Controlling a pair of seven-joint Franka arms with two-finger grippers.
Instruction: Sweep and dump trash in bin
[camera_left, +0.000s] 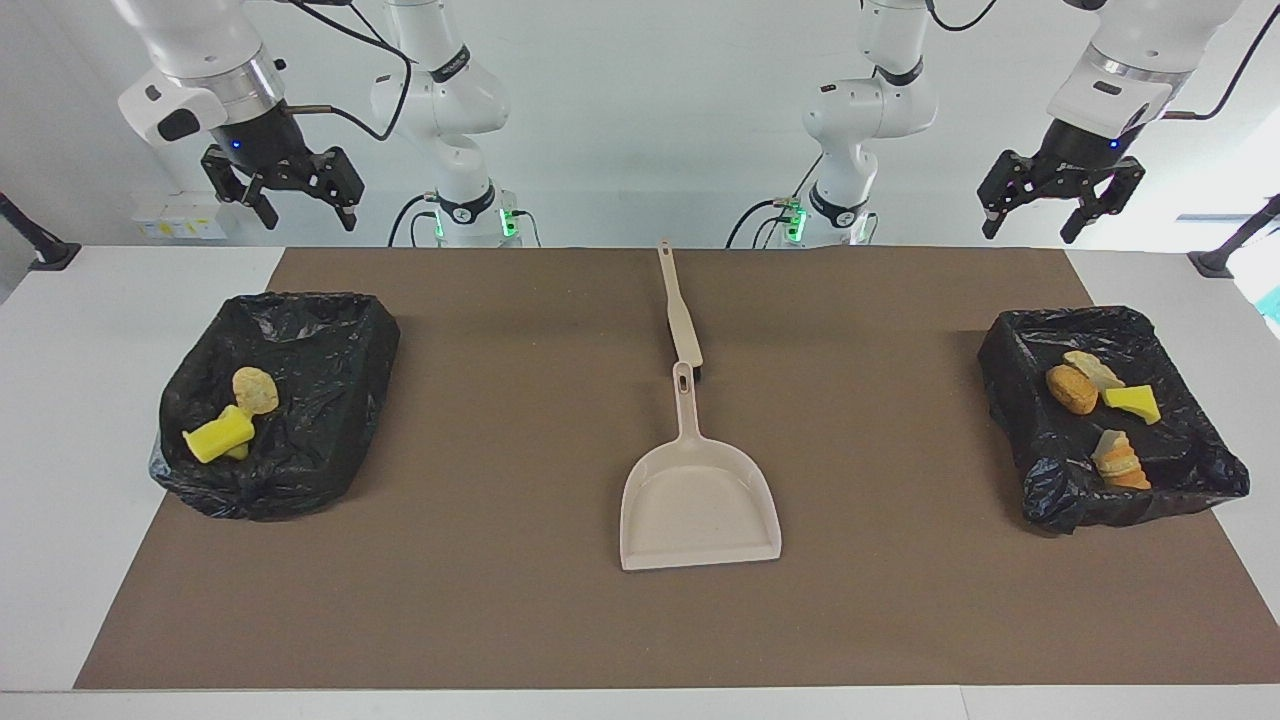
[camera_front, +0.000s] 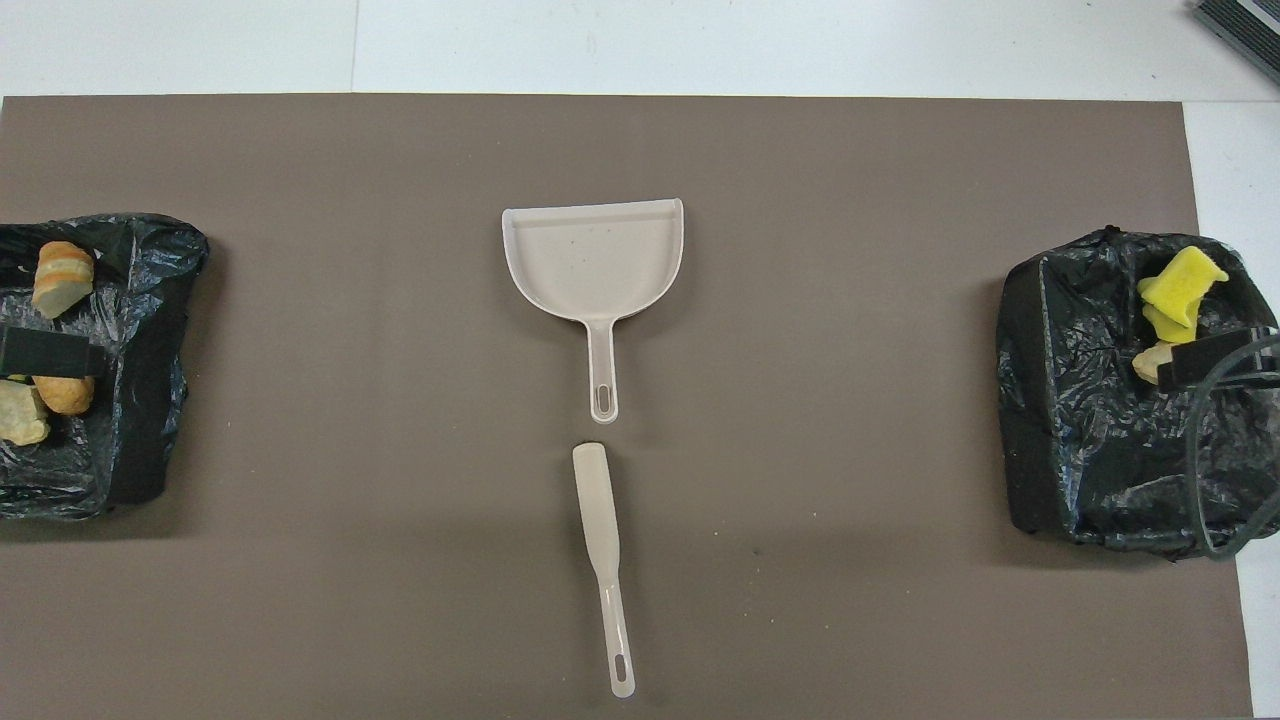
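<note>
The trash lies in two black-bagged bins. The bin (camera_left: 300, 302) at the right arm's end holds a yellow chunk (camera_left: 218, 436) and a tan bit (camera_left: 254, 390). The bin (camera_left: 1060, 316) at the left arm's end holds a brown bit (camera_left: 1072, 390), a yellow chunk (camera_left: 1132, 402) and a layered crusty bit (camera_left: 1120, 460). My right gripper (camera_left: 310, 222) is open and empty, raised by its bin. My left gripper (camera_left: 1028, 234) is open and empty, raised by its bin. One finger (camera_front: 50, 352) of the left gripper shows in the overhead view.
A beige dustpan (camera_left: 700, 505) lies on the brown mat (camera_left: 480, 560) at mid-table, its handle toward the robots. A beige brush (camera_left: 680, 312) lies in line with it, nearer to the robots. No scraps show on the mat.
</note>
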